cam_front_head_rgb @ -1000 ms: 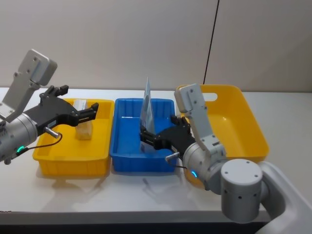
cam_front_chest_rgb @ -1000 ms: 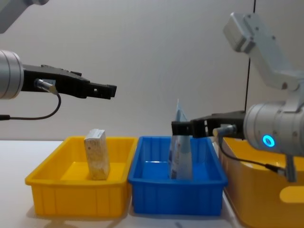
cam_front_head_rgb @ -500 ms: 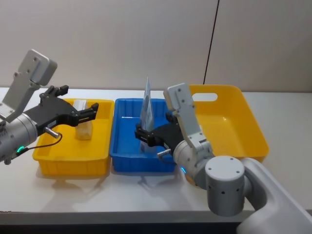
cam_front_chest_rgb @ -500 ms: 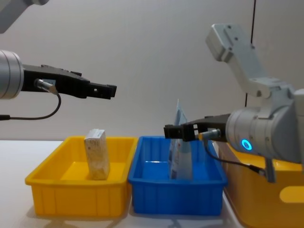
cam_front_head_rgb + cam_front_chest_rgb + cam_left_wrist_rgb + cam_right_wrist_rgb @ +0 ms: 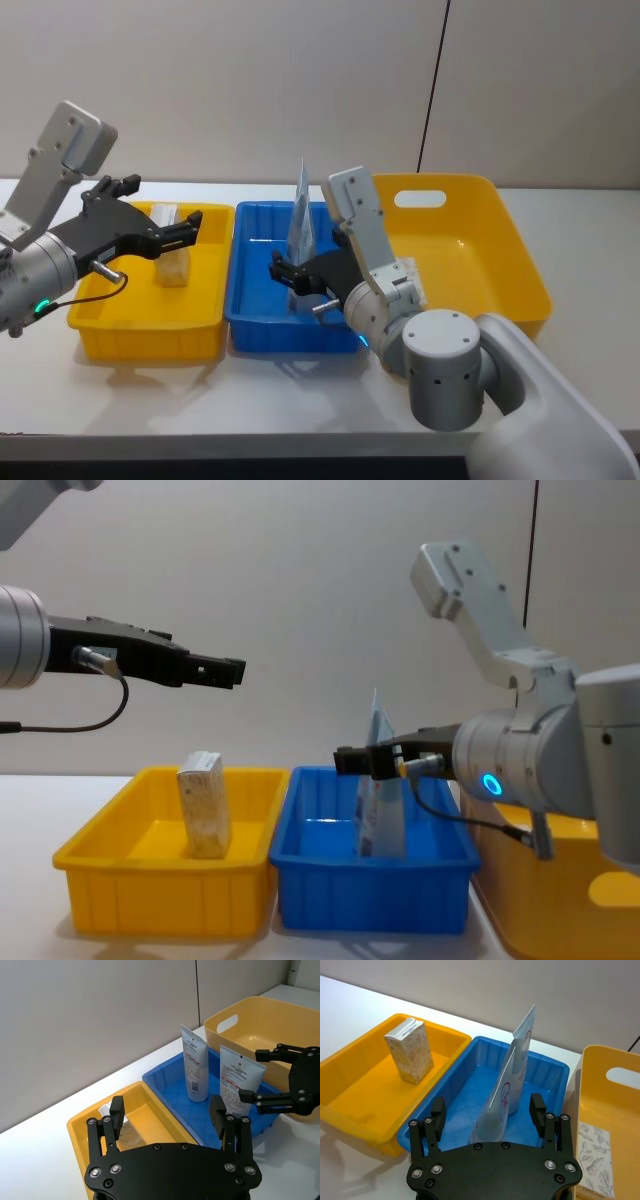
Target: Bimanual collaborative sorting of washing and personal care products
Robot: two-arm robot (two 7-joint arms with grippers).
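Two tall pale-blue flat pouches (image 5: 196,1067) seen upright in the blue plastic bin (image 5: 167,1080) at centre of the left wrist view, overlapped as one in the chest view, white-grey marbled rectangular pack (image 5: 594,1154) seen in the large yellow tub (image 5: 615,1060) at lower right of the right wrist view, small cream speckled box (image 5: 172,262) upright in the yellow plastic bin (image 5: 120,318) at left, right gripper (image 5: 281,277) spread open around the nearer pouch (image 5: 236,1086), left gripper (image 5: 225,670) open above the box.

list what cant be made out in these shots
- White leaf-print pack in the large yellow plastic tub: cut off by the right wrist view's lower edge; in the head view the right arm covers most of it.
- Print on the two pale-blue flat tubes: too small to read.
- Cream speckled box: partly behind the left gripper.
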